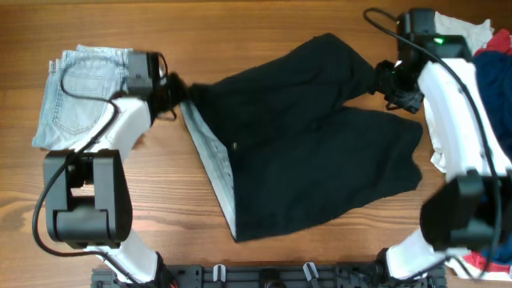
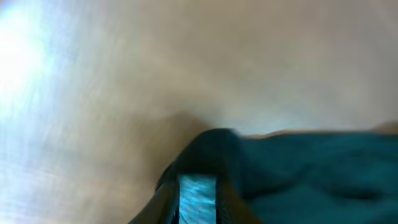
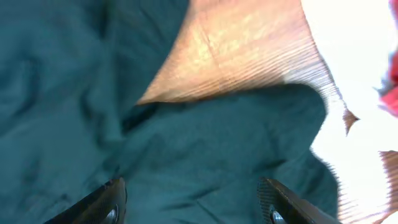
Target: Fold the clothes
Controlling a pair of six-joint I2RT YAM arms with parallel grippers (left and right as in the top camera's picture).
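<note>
The black trousers (image 1: 312,152) lie spread across the middle of the table, with the pale waistband lining (image 1: 212,160) along their left edge. My left gripper (image 1: 180,94) is at the waistband's top corner. In the left wrist view it (image 2: 198,193) is shut on the edge of the dark cloth (image 2: 311,168), with a pale strip between the fingers. My right gripper (image 1: 386,80) is at the trousers' upper right leg end. In the right wrist view its fingers (image 3: 193,205) are wide apart well above the black fabric (image 3: 217,143), holding nothing.
Folded light-blue denim (image 1: 88,88) lies at the top left, beside the left arm. A pile of white, navy and red clothes (image 1: 484,48) sits at the right edge. More red cloth (image 1: 480,260) is at the bottom right. The wooden table (image 1: 264,32) shows around the trousers.
</note>
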